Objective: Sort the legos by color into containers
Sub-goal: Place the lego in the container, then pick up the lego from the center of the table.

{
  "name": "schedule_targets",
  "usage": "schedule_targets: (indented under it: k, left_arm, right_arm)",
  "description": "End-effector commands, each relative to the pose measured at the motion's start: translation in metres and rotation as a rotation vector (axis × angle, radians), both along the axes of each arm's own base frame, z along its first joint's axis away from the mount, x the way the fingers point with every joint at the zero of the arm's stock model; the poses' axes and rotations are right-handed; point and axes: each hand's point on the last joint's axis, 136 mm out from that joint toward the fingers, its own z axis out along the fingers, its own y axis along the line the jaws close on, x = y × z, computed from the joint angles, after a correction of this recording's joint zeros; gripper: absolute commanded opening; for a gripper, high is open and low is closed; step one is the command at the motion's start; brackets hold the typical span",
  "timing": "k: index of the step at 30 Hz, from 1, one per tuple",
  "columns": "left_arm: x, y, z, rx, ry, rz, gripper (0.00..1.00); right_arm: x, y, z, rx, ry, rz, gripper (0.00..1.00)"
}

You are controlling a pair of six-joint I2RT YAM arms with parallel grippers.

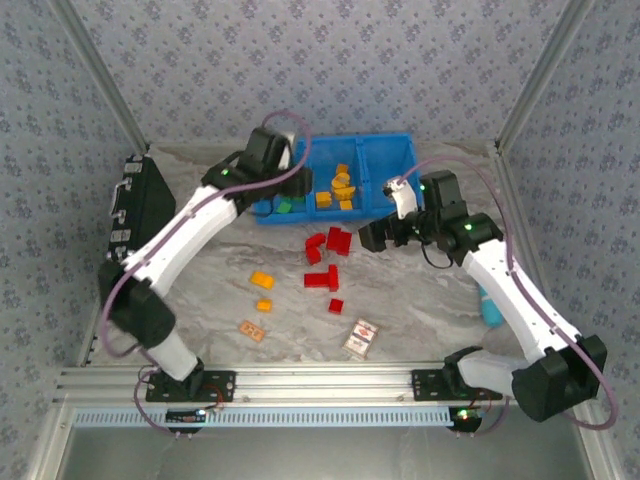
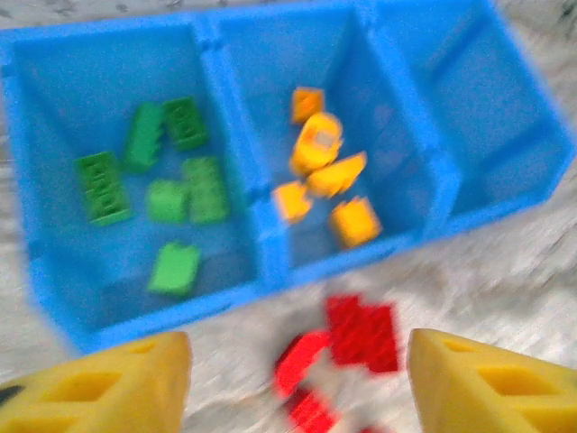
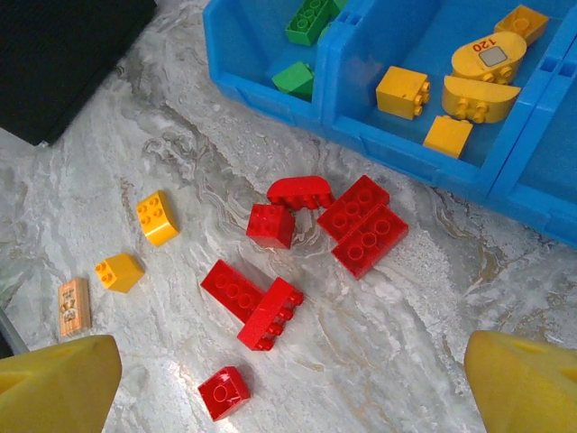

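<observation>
The blue three-part container (image 1: 405, 142) stands at the back of the table. Its left compartment holds green legos (image 2: 167, 198) and its middle one orange legos (image 2: 315, 149). Several red legos (image 1: 325, 255) lie loose in front of it, also in the right wrist view (image 3: 361, 225). Two orange legos (image 3: 158, 216) and one separate red brick (image 3: 224, 392) lie nearer. My left gripper (image 2: 297, 379) hovers open above the bin's front left (image 1: 275, 185), nothing between its fingers. Right of the red cluster, my right gripper (image 1: 372, 235) hangs wide open (image 3: 288, 388) over them.
A black box (image 1: 140, 200) stands at the left edge. A tan patterned tile (image 1: 251, 329) and a red-and-white card (image 1: 361, 338) lie near the front. A light-blue object (image 1: 490, 310) lies under the right arm. Metal frame posts border both sides.
</observation>
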Motion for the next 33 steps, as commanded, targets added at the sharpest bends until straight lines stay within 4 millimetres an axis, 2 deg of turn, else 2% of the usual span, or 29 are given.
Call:
schedule_targets:
  k: [1, 3, 5, 11, 17, 25, 33]
  left_arm:
    - [-0.031, 0.042, -0.046, 0.214, 0.047, -0.043, 0.73]
    - [-0.047, 0.055, -0.061, 0.229, 0.079, -0.058, 0.75]
    - [-0.061, 0.064, -0.081, 0.232, 0.117, -0.068, 0.75]
    - [-0.078, 0.075, -0.133, 0.248, 0.183, -0.049, 0.83]
    - [-0.087, 0.082, -0.172, 0.255, 0.249, 0.0, 0.86]
    - [-0.092, 0.079, -0.208, 0.327, 0.261, 0.021, 0.91]
    - [-0.093, 0.076, -0.226, 0.357, 0.302, 0.039, 0.9]
  right_arm:
    - [0.009, 0.004, 0.003, 0.009, -0.022, 0.016, 1.0]
    - [0.016, 0.006, 0.003, -0.003, -0.016, 0.023, 1.0]
    - [0.025, 0.011, 0.017, 0.006, -0.046, 0.029, 1.0]
    - [0.04, 0.027, 0.032, -0.004, -0.075, 0.06, 1.0]
    - [0.039, 0.045, 0.034, -0.034, -0.077, 0.103, 1.0]
    - [0.041, 0.056, 0.022, -0.105, -0.068, 0.127, 1.0]
    - [0.041, 0.052, 0.016, -0.152, -0.073, 0.121, 1.0]
